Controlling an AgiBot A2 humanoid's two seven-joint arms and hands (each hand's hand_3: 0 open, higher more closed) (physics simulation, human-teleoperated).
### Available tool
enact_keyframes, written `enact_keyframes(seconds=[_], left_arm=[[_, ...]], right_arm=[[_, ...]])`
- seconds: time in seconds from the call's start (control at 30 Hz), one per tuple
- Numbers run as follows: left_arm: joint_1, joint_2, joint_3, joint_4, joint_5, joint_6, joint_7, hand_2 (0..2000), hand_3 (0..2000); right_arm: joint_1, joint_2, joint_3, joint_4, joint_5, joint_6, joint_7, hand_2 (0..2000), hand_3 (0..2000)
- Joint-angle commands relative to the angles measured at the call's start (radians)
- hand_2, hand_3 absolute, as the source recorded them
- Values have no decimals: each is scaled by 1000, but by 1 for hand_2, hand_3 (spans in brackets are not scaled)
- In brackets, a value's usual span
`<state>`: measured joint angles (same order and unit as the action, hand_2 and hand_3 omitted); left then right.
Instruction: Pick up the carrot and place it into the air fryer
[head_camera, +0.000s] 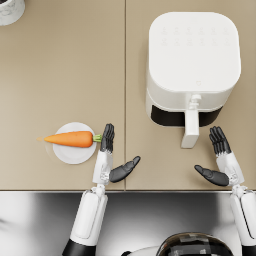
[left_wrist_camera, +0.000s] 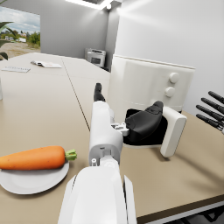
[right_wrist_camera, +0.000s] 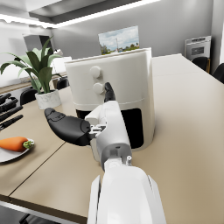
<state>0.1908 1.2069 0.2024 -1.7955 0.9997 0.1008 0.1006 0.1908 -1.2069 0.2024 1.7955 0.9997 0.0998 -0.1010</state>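
Right now we see the carrot (head_camera: 69, 139) lying across a small white plate (head_camera: 74, 154), long axis crosswise to our reach, leafy end toward our left hand (head_camera: 109, 159). That hand is clearly the nearer one, fingertips just beside the stem, fingers straight, thumb splayed, holding nothing. Our right hand (head_camera: 220, 160) hovers spread and empty by the air fryer (head_camera: 192, 60), whose drawer looks shut.

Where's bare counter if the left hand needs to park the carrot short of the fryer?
Bare tabletop lies between the plate and the air fryer, beyond the left hand, and in the wide stretch behind the plate. It is crowded at the fryer's front, where its handle juts toward the right hand.
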Motion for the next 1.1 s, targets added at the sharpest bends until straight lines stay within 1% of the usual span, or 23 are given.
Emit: enact_keyframes(seconds=[0.03,0.83,0.87,0.9,0.97,1.03,1.07,1.1], left_arm=[[0,0,0,0,0,0,0,0,0],[0,0,0,0,0,0,0,0,0],[2,1,30,16,0,0,0,0,0],[7,7,11,12,0,-29,-28,0,0],[11,16,-6,-7,0,-64,-64,0,0],[7,20,-35,-18,0,-82,-82,0,0],[10,24,-45,-15,44,-87,-87,0,0],[5,25,-64,-4,88,-91,-91,0,0]], right_arm=[[0,0,0,0,0,0,0,0,0],[0,0,0,0,0,0,0,0,0],[2,-1,30,-16,0,0,0,0,0],[6,-6,20,1,0,-28,29,0,0],[18,-20,25,-12,0,-63,64,0,0],[21,-28,25,-45,0,-81,82,0,0],[24,-33,22,-50,0,-86,87,0,0],[25,-37,21,-56,44,-90,91,0,0]])
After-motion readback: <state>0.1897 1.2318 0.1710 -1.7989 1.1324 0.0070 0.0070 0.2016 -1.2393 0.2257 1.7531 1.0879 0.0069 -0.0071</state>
